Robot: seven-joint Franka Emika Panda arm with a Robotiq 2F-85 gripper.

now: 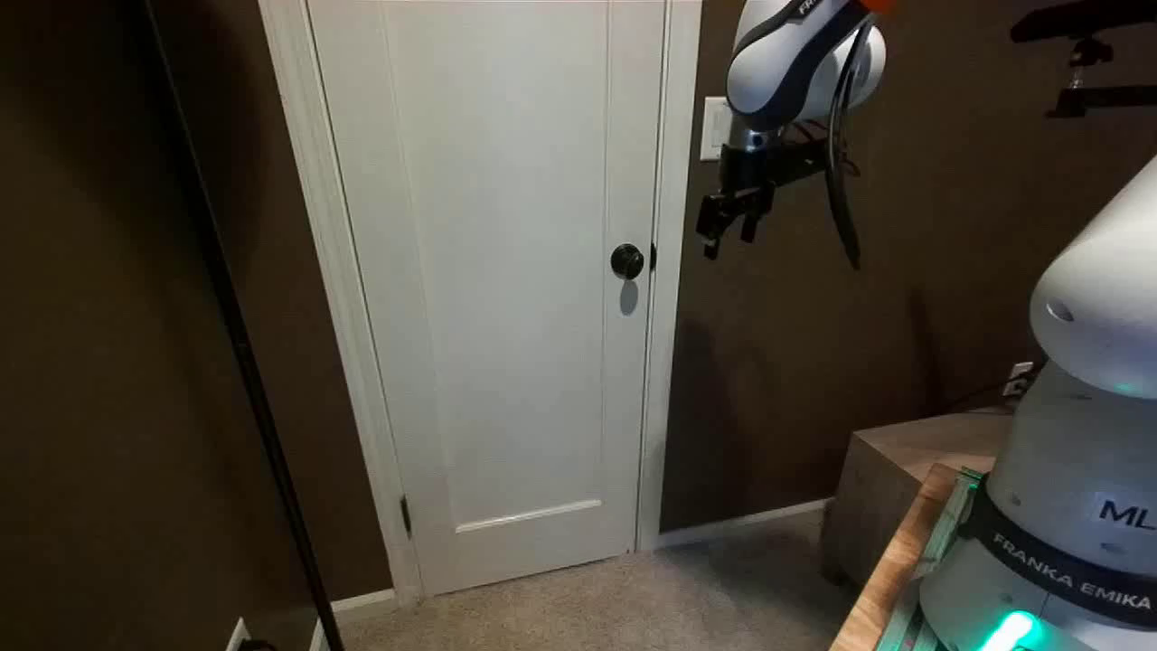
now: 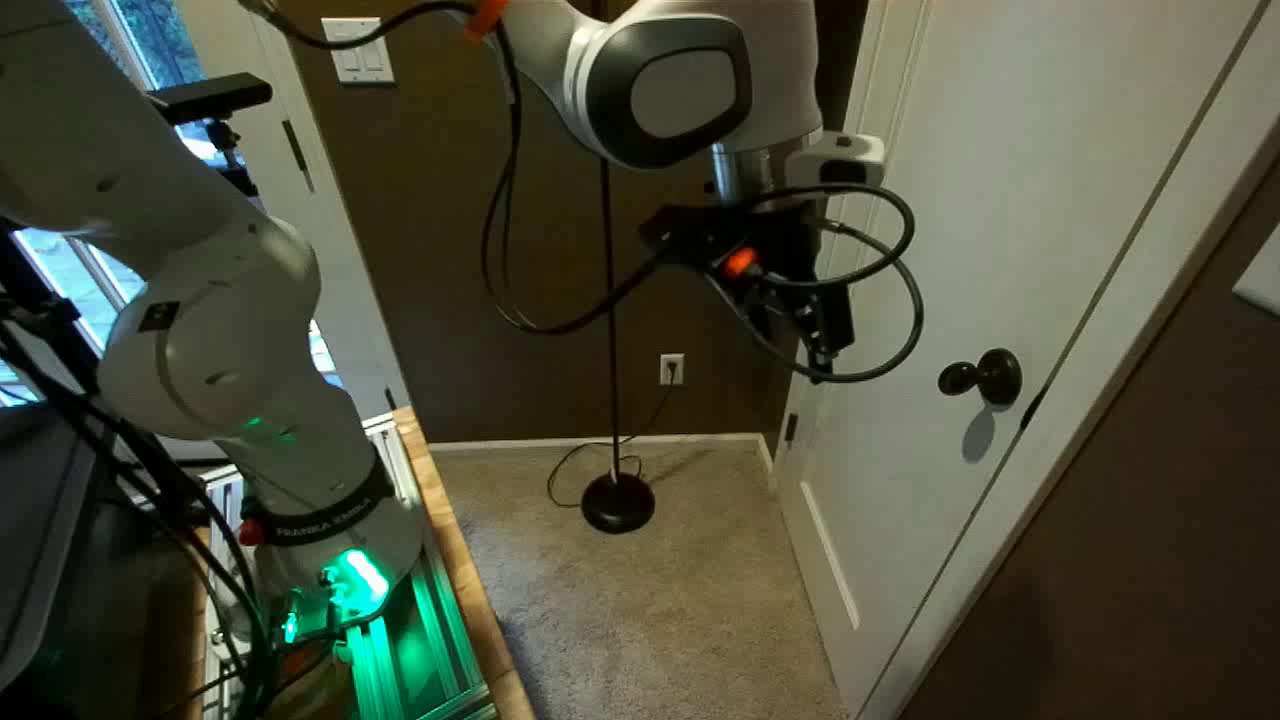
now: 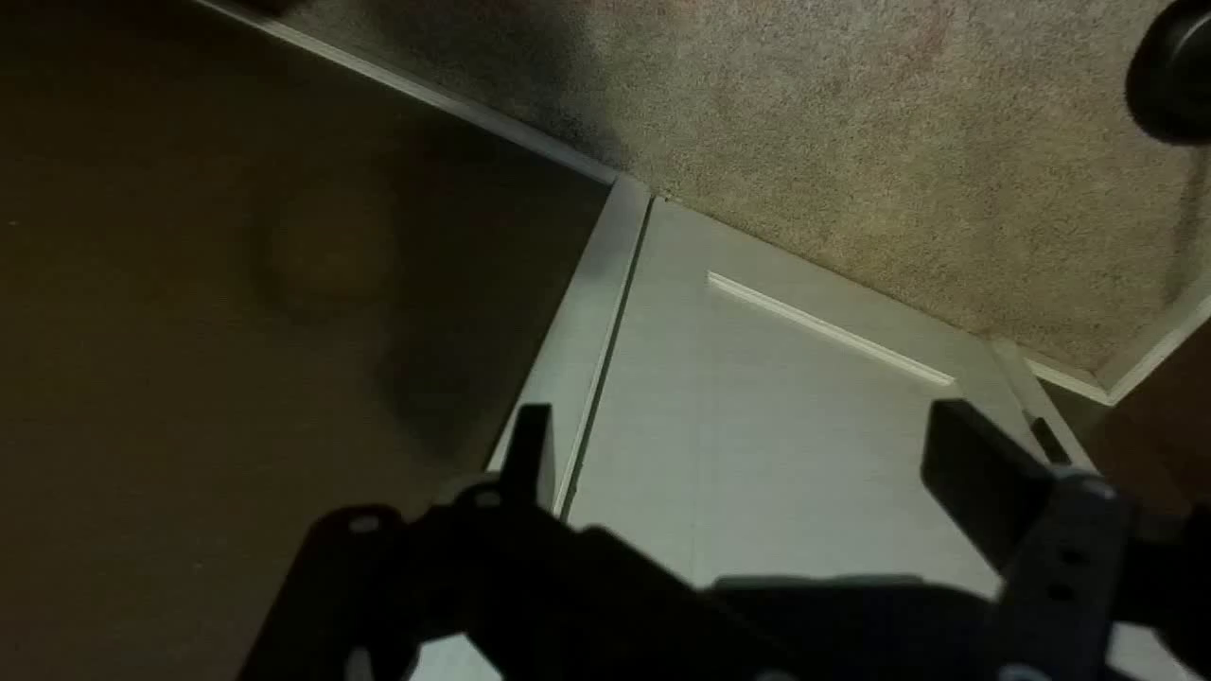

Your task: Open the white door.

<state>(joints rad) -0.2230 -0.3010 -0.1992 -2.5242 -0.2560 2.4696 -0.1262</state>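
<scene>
Door (image 1: pixel 506 298), white and shut within its trim (image 1: pixel 664 316), stands left of centre in an exterior view, a dark knob (image 1: pixel 626 261) near its right edge. At upper right the gripper (image 1: pixel 730 241) hangs before the brown wall (image 1: pixel 922 271), apart from the knob; in the wrist view its fingers (image 3: pixel 979 473) stand wide apart across the lower half. In an exterior view a black pole (image 2: pixel 612 390) with a round base (image 2: pixel 618 503) stands on carpet (image 2: pixel 650 620), left of the door.

Both exterior views cut the door (image 1: pixel 515 271) off at the top; in an exterior view the arm (image 1: pixel 800 72) partly hides the switch (image 1: pixel 712 129)
</scene>
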